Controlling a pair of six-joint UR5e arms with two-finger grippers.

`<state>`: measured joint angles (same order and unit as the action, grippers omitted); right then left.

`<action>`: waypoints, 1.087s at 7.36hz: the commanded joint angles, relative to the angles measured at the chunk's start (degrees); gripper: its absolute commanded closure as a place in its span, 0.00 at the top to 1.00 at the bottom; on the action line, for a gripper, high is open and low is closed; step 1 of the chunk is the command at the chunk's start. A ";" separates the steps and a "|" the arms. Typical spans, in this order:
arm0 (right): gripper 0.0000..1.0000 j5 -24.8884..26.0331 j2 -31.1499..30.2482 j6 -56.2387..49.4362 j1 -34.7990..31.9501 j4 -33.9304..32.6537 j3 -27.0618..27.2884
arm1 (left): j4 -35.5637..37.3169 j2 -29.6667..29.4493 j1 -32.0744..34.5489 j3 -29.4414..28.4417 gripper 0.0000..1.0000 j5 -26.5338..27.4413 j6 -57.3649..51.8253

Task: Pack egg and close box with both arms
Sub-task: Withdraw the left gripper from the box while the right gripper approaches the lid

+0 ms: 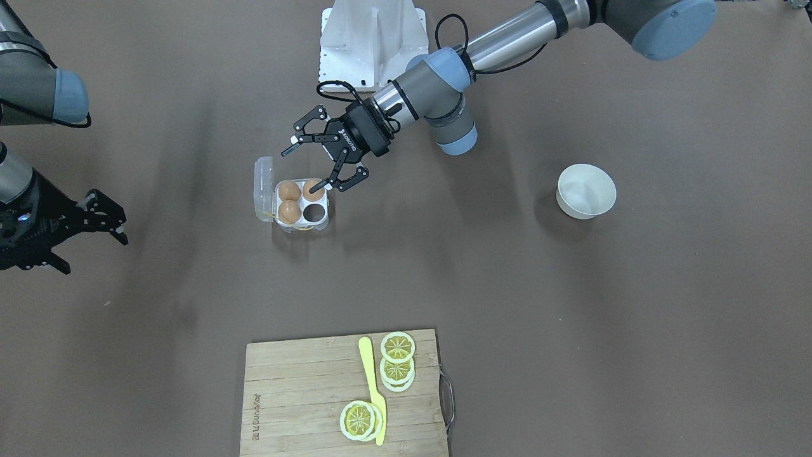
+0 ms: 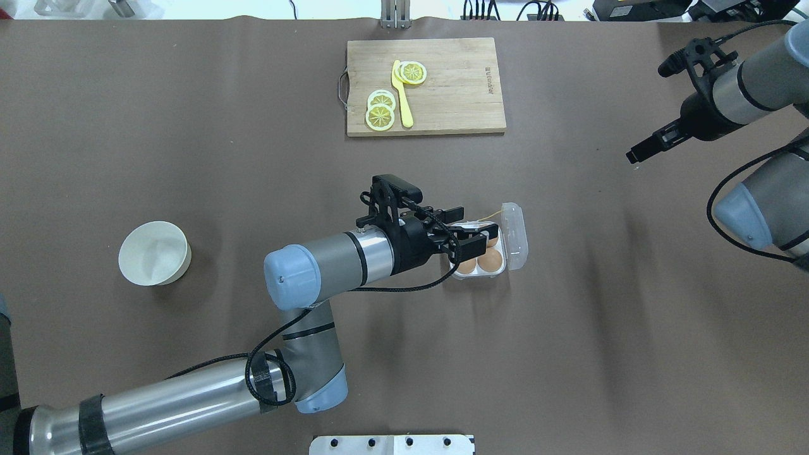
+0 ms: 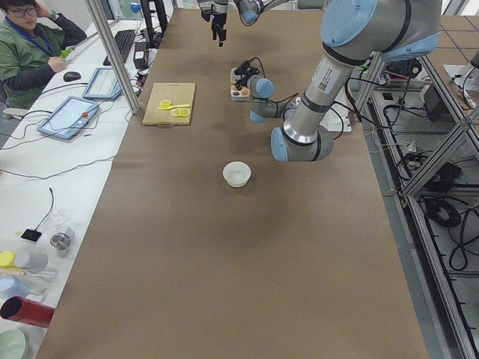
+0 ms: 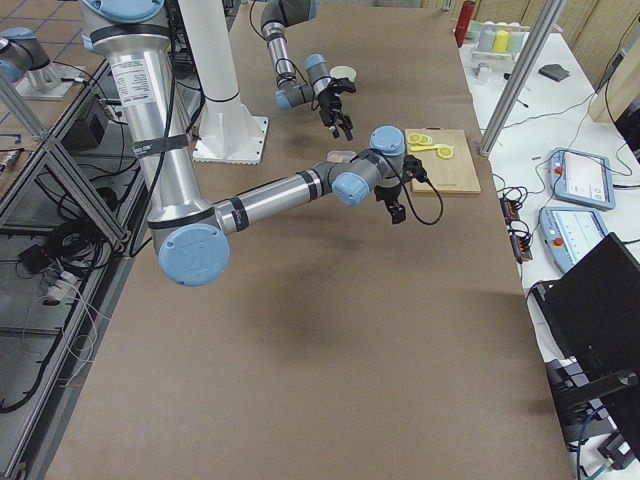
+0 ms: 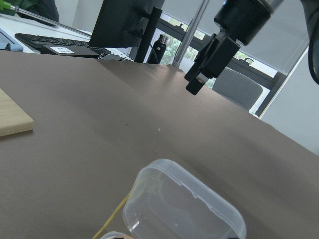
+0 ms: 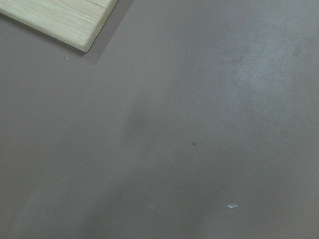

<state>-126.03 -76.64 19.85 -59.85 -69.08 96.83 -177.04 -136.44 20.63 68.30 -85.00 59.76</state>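
Brown matting covers the counter [image 1: 571, 304] at my remote station. The box [image 1: 325, 219] sits near the middle, its clear lid [image 1: 263, 184] swung open and standing on the hinge side. Three of the four cells hold brown eggs, and the fourth, on the side toward the operators' camera, is bare.

The egg [image 1: 311, 188] I take to be the one in hand lies in a cell on the side toward the robot's base. The left claw [image 1: 303, 170] hangs over it with fingers spread wide, though I cannot tell whether a fingertip touches the shell. It pinches nothing. The right claw [image 1: 95, 255] hovers well apart toward its own end of the counter, also spread and empty.

A white bowl [image 1: 586, 190] on the opposite side holds nothing I can see. A cutting board [image 1: 298, 393] with lemon slices [image 1: 398, 348] and a yellow knife [image 1: 373, 387] lies off toward the operators.

My reading is that the packing is done or all but done, with the egg seated. What remains is to lift the left claw away, bring the right one in, and fold the lid down with both arms until it shuts.
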 commanded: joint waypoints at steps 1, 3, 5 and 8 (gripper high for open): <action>1.00 -0.26 -0.09 3.78 0.52 0.00 2.64 | 3.78 3.53 0.81 6.81 0.98 -0.42 14.02; 1.00 -0.27 -0.17 9.39 4.02 0.00 6.16 | 12.03 6.52 1.43 11.92 0.98 -0.60 16.95; 0.98 -0.26 -0.26 13.19 7.02 0.09 8.89 | 27.80 10.91 6.32 21.04 0.95 -13.61 19.58; 0.68 -0.53 -2.36 18.70 11.41 11.53 9.43 | 32.03 11.11 6.18 16.55 0.00 -18.01 25.58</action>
<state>-126.40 -77.82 35.33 -50.30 -64.23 106.30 -145.23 -125.12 26.90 87.65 -102.17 83.81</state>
